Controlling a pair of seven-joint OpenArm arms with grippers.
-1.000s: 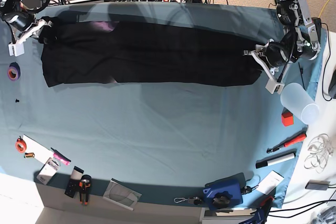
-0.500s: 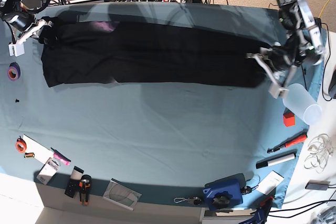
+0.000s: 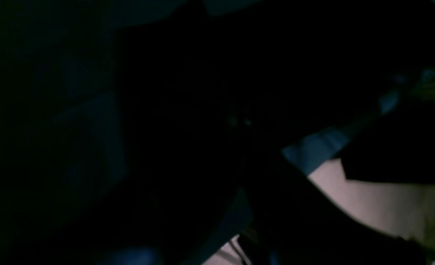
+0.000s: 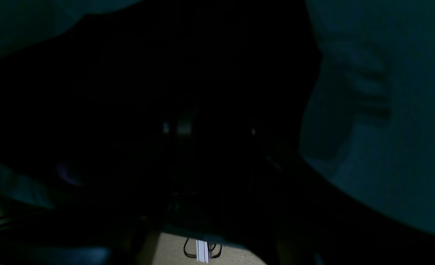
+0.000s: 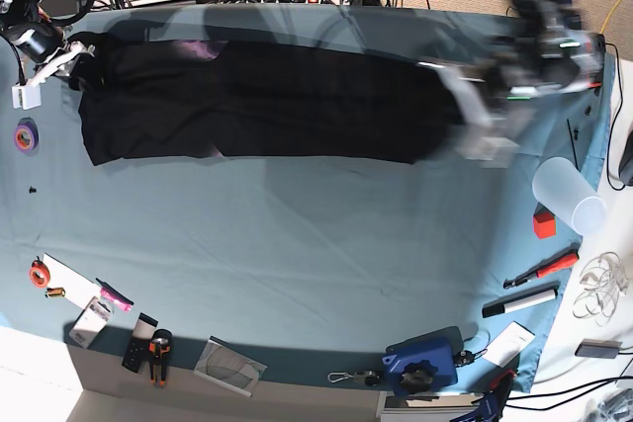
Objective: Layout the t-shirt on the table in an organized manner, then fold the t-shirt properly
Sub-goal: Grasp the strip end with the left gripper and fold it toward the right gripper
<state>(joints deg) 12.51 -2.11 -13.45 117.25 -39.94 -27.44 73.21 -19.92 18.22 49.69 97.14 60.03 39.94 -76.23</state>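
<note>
Table (image 5: 297,244): wide surface covered by teal-blue cloth, white rim seen at near edge. T-shirt (image 5: 257,101), black, laid as long band across far part. Purple tape roll (image 5: 26,134) at left edge. Clear cup (image 5: 566,197), red block (image 5: 541,222), red-handled screwdriver (image 5: 539,270), marker (image 5: 519,303) placed at right side. Blue case (image 5: 420,363), pliers (image 5: 159,353), orange tape roll (image 5: 39,273) found along near edge.

A clear plastic cup (image 5: 565,197) lies beside a red block (image 5: 541,222) (a purple tape roll (image 5: 26,134) sits opposite).
</note>
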